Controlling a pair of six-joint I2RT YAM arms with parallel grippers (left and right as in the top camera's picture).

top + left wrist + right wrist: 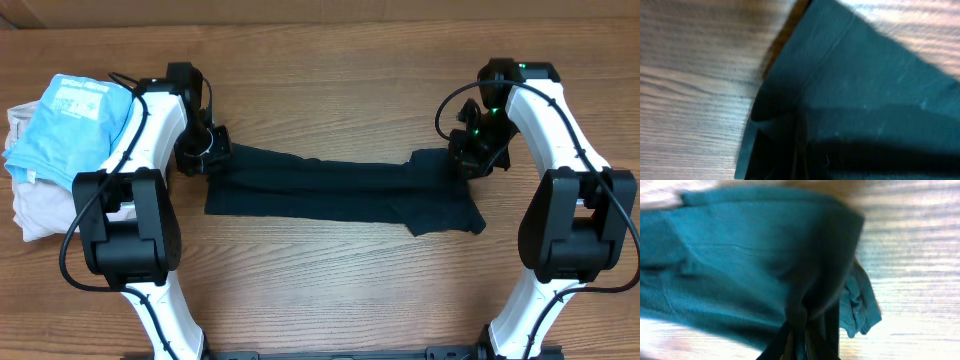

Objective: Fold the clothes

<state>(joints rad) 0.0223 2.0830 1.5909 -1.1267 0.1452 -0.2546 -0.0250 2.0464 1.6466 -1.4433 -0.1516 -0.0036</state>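
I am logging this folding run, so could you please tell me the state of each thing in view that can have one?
dark garment: lying as a long strip, gripped at both ends.
left gripper: shut on the dark garment's left end, as far as the views show.
right gripper: shut on its right end, cloth bunched.
light blue shirt: folded, atop the pile.
beige garment: underneath, loosely piled.

One dark garment (340, 185) on one counter (330, 290). Left of it, two stacked pieces: one light blue shirt (75, 120), one beige cloth (40, 215). Two end effectors: left end effector (205, 150), right end effector (468, 150).
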